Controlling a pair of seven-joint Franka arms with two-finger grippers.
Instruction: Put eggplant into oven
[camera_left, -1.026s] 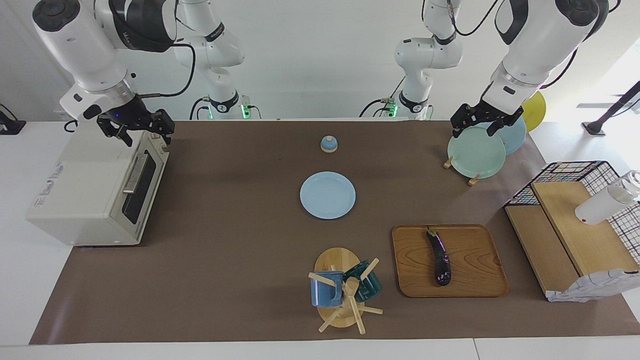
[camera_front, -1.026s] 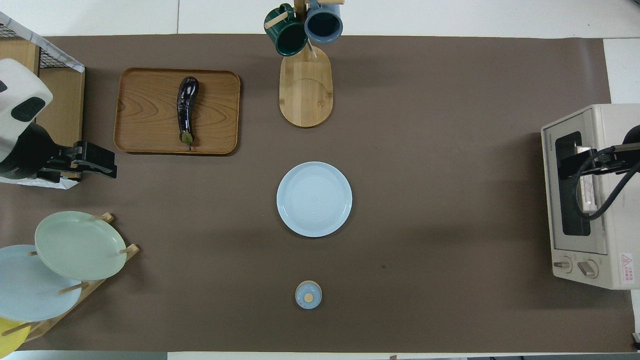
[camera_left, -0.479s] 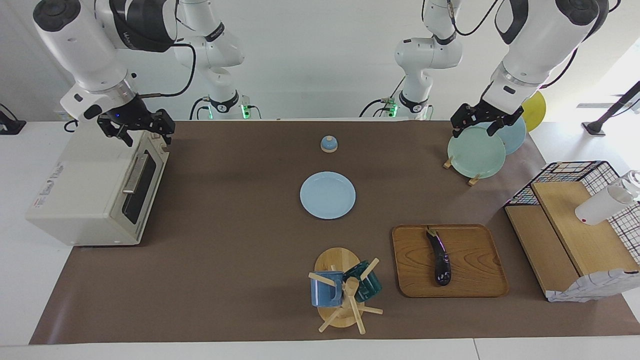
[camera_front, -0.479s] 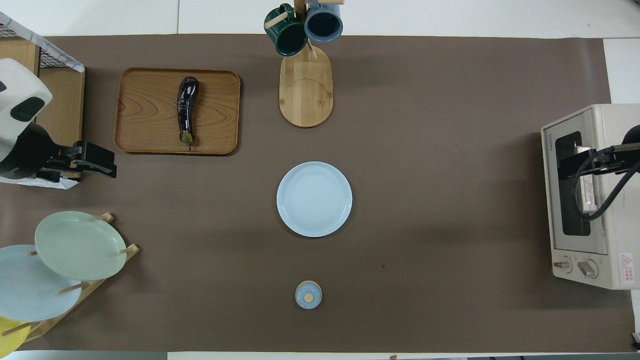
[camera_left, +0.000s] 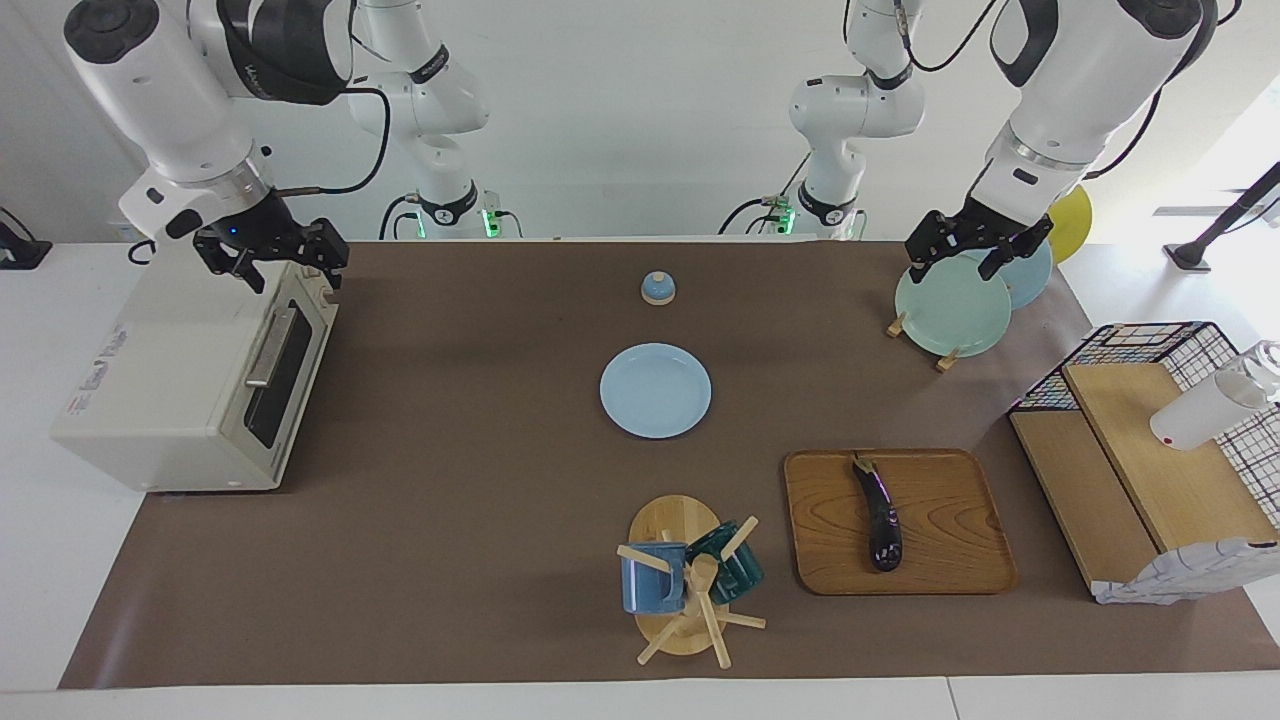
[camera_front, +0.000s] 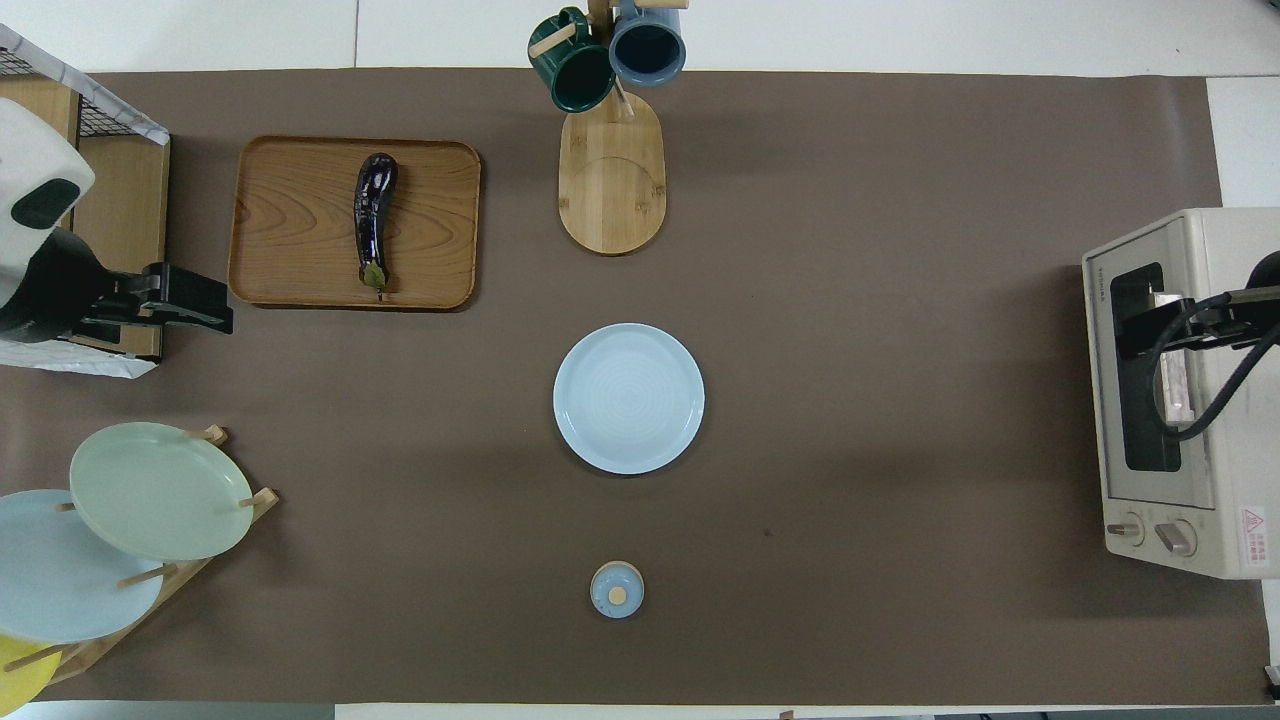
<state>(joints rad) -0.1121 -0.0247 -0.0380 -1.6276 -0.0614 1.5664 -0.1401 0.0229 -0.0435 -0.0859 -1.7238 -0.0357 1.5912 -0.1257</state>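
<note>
Left gripper (camera_left: 962, 255) raised over plates, right gripper (camera_left: 290, 268) over oven (camera_left: 190, 375), both seemingly open, empty

The eggplant (camera_left: 878, 513) is laid crosswise on a wooden tray (camera_left: 950, 560) toward the left arm's end of the table, with its stem nearer to the robots. The oven (camera_left: 190, 375) is set at the right arm's end. Between them a plate (camera_left: 655, 390) is placed, with a mug tree (camera_left: 690, 585) farther from the robots.
</note>
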